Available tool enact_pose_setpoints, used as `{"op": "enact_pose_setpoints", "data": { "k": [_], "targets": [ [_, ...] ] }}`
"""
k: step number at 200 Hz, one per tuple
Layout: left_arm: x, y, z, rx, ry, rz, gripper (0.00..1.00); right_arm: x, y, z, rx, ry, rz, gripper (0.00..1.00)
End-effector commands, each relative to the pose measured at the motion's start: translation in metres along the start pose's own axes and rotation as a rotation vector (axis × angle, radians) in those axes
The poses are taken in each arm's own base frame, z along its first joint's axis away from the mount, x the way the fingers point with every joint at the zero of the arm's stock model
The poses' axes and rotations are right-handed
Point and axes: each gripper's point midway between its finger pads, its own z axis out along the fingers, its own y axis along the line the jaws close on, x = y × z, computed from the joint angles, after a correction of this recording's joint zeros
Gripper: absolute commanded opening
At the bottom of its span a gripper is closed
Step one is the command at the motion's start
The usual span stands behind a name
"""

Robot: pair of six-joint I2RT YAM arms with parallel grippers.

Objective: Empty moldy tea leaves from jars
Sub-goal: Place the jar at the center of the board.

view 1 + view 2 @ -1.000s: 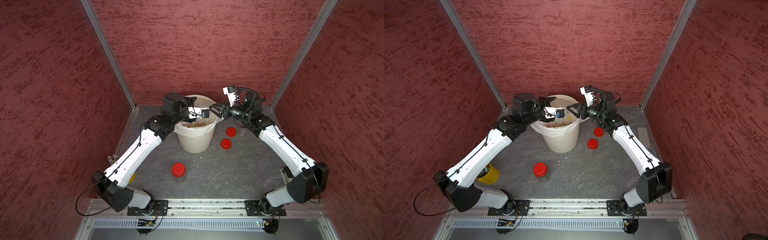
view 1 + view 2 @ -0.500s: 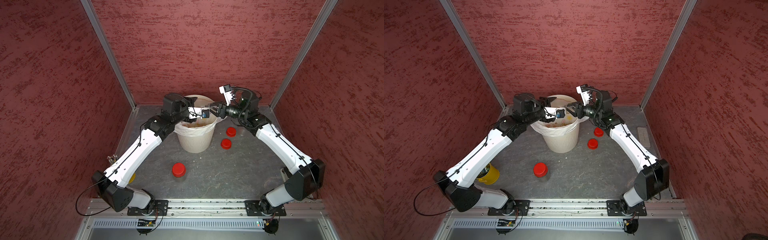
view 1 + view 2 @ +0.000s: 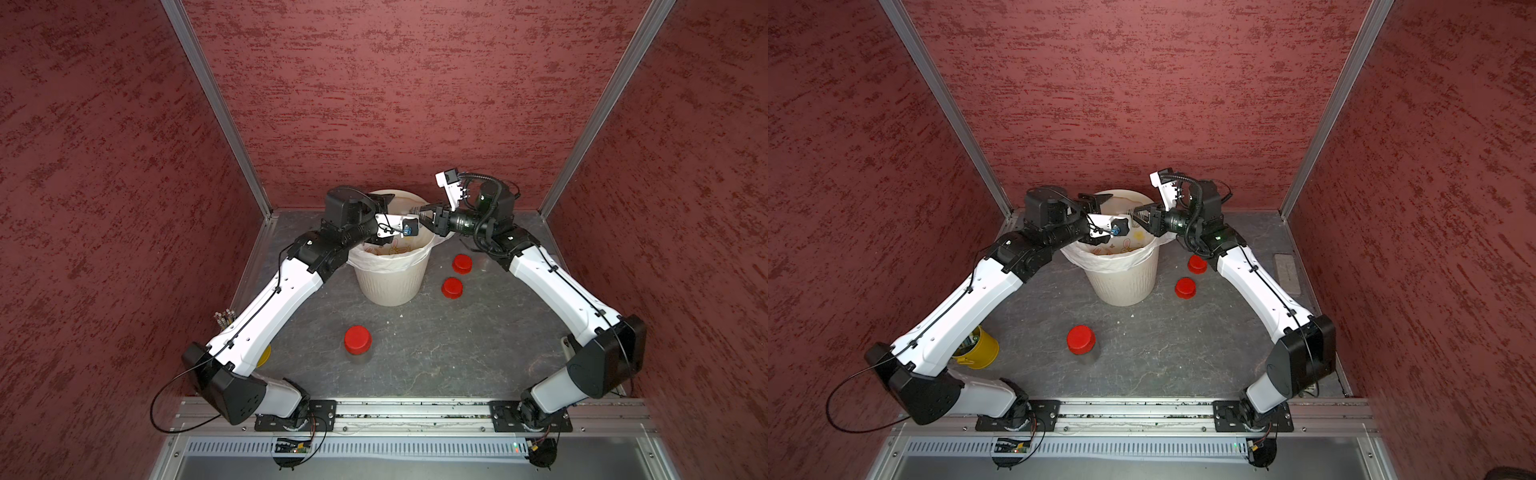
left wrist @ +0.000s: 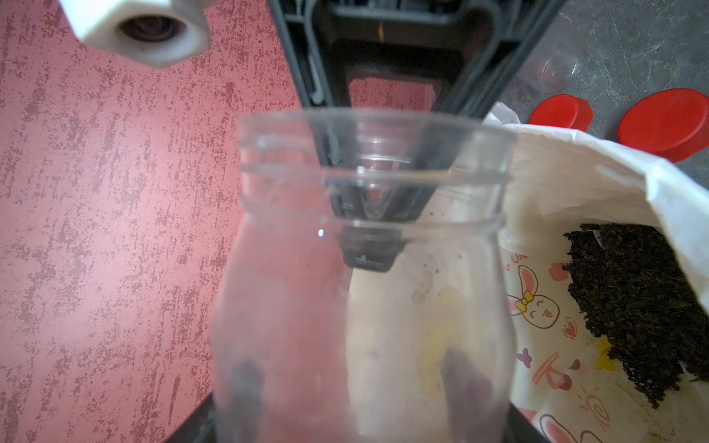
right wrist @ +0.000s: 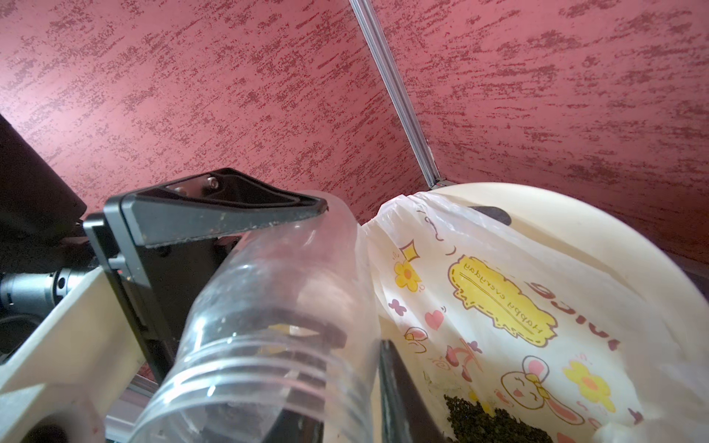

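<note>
Left gripper [image 4: 355, 383] clamps the empty jar [image 4: 364, 268] above the bin [image 3: 390, 286]; unclear whether the right gripper [image 4: 370, 230] holds it, so early release risks dropping it.

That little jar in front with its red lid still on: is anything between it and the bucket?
Nothing visible. The table between the capped jar and the bin is bare in both top views; the two loose red lids lie beside the bin, off that path. Its own lid is still on.
</note>
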Motion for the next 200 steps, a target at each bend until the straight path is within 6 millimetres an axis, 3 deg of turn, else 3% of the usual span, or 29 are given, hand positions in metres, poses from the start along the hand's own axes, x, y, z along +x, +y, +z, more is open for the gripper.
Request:
{"op": "enact_pose_setpoints", "data": {
  "k": [1,122,200],
  "targets": [
    [-0.006,0.010,-0.004,-0.039,-0.025,-0.015,0.72,-0.012,0.023,0.002,-0.073,-0.012,-0.052,0.23],
    [-0.006,0.009,-0.003,-0.045,-0.019,-0.012,0.74,-0.008,0.033,0.007,-0.126,0.024,-0.024,0.00],
    [0.006,0.014,-0.003,-0.071,0.012,-0.035,0.85,-0.012,0.046,-0.005,-0.117,0.009,-0.041,0.00]
  ]
}}
